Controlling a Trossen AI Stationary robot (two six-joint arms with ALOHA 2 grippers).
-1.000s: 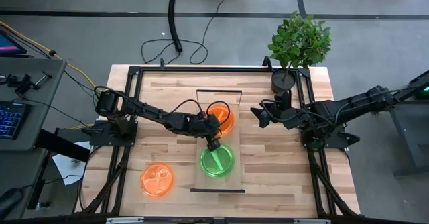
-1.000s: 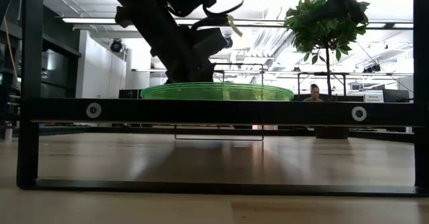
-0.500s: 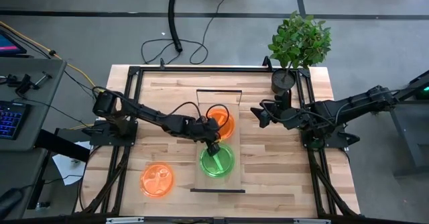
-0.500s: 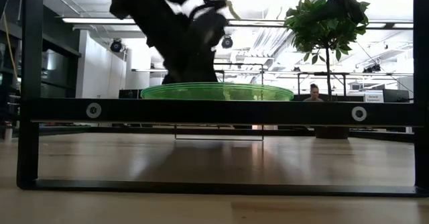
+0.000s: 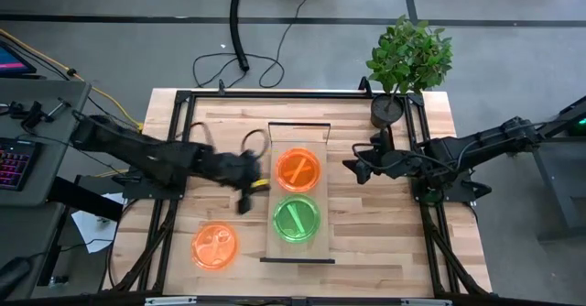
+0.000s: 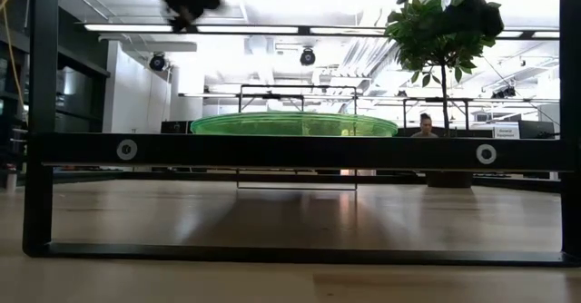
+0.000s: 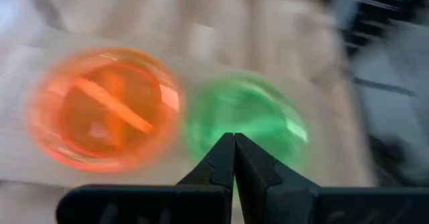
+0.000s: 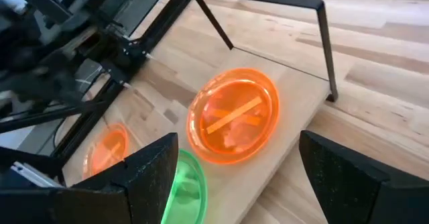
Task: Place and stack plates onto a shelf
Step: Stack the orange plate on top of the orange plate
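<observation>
The shelf (image 5: 316, 196) lies along the middle of the table. On it rest an orange plate (image 5: 298, 169) toward the far end and a green plate (image 5: 297, 218) toward the near end. A second orange plate (image 5: 214, 246) lies on the tabletop near the left front. My left gripper (image 5: 244, 203) hangs blurred above the table, left of the shelf. In its wrist view the left gripper (image 7: 234, 158) is shut and empty, with the orange plate (image 7: 107, 110) and the green plate (image 7: 248, 120) beyond it. My right gripper (image 5: 355, 167) waits open right of the shelf. Other plates do not show.
A potted plant (image 5: 387, 109) stands at the far right of the table, behind the right arm. Black frame bars run along both table sides. In the low view the shelf's black frame (image 6: 290, 151) crosses in front, with the green plate (image 6: 292, 123) showing above it.
My left gripper has drawn back from the far rim of the green plate, moving fast toward the table's left edge and rising out of the low view. Both plates on the shelf have stayed put, and the orange one now shows in full. The right gripper dropped slightly.
</observation>
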